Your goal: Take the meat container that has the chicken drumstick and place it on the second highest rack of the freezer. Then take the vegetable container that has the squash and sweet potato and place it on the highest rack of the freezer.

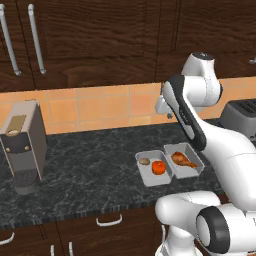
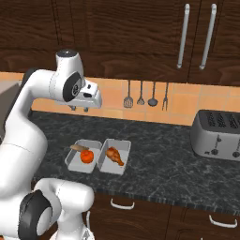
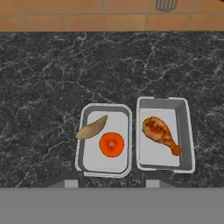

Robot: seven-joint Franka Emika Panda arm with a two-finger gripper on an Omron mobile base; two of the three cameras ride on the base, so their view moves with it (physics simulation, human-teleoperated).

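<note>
A dark marbled counter [image 1: 90, 165] runs across the room, backed by a band of orange tiles [image 1: 100, 107] and topped by dark wooden cabinets [image 1: 100, 40] with long silver bar handles. More wooden drawers with curved pulls sit under the counter edge.

2 grey trays lie side by side near the counter's front edge, just beside each other and almost touching. The meat tray [image 3: 186, 131] holds the chicken drumstick [image 3: 160, 134], lying at a slant with its thin bone end pointing toward the front. The vegetable tray [image 3: 127, 131] holds the round red-orange squash [image 3: 111, 144] and, behind it toward the wall, the tan sweet potato [image 3: 92, 127], which leans over the tray's rim.

To the left on the counter stands a grey coffee machine [image 1: 22, 145], well apart from the trays. To the right stands a silver toaster [image 2: 218, 135], and 4 utensils [image 2: 145, 96] hang on the tiled wall between the trays and the toaster.

The gripper [image 2: 80, 108] hangs high above the trays, pointing down, touching nothing. Its 2 fingers stand apart with nothing between them, so it is partly open and empty.
</note>
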